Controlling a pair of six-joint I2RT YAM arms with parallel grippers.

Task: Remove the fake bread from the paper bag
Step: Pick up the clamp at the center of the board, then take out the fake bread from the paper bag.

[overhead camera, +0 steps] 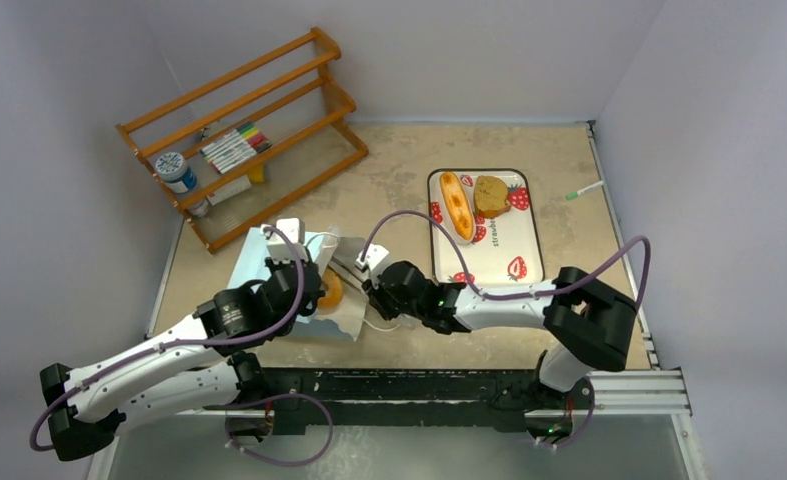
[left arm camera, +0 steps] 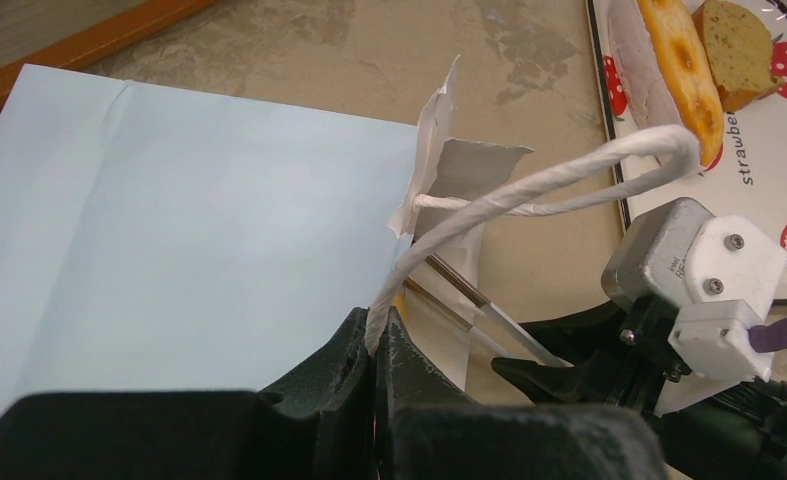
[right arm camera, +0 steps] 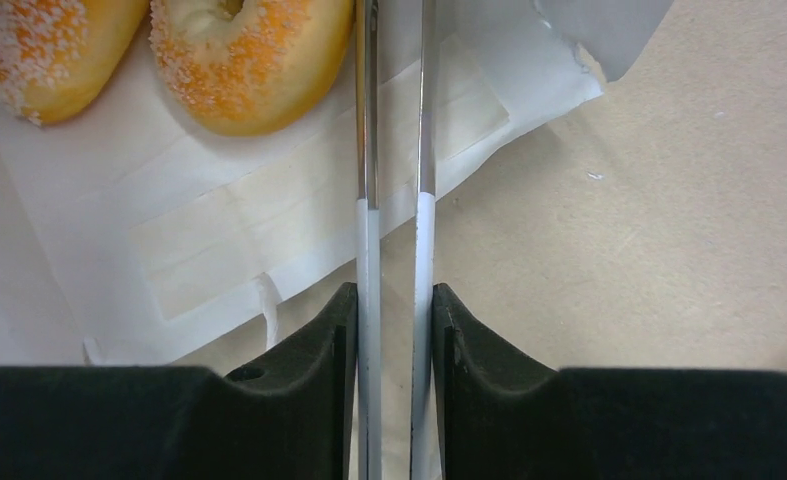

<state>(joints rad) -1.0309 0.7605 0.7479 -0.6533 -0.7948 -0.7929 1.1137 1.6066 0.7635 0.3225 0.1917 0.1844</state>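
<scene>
The light blue paper bag (overhead camera: 254,262) lies on its side, its white-lined mouth facing right. My left gripper (overhead camera: 304,278) is shut on the bag's white string handle (left arm camera: 529,185), pinched between the fingertips (left arm camera: 384,325). My right gripper (overhead camera: 374,285) is shut on metal tongs (right arm camera: 367,150) whose two arms stand slightly apart and reach into the bag's mouth. A sugared ring donut (right arm camera: 254,55) and a second sugared piece (right arm camera: 44,50) lie inside on the white lining, just left of the tongs. The long loaf (overhead camera: 456,205) and brown slice (overhead camera: 490,194) lie on the strawberry-print tray (overhead camera: 529,240).
A wooden rack (overhead camera: 259,130) with markers and a jar (overhead camera: 174,170) stands at the back left, close behind the bag. A green-tipped pen (overhead camera: 584,190) lies at the right wall. Walls close the table on three sides.
</scene>
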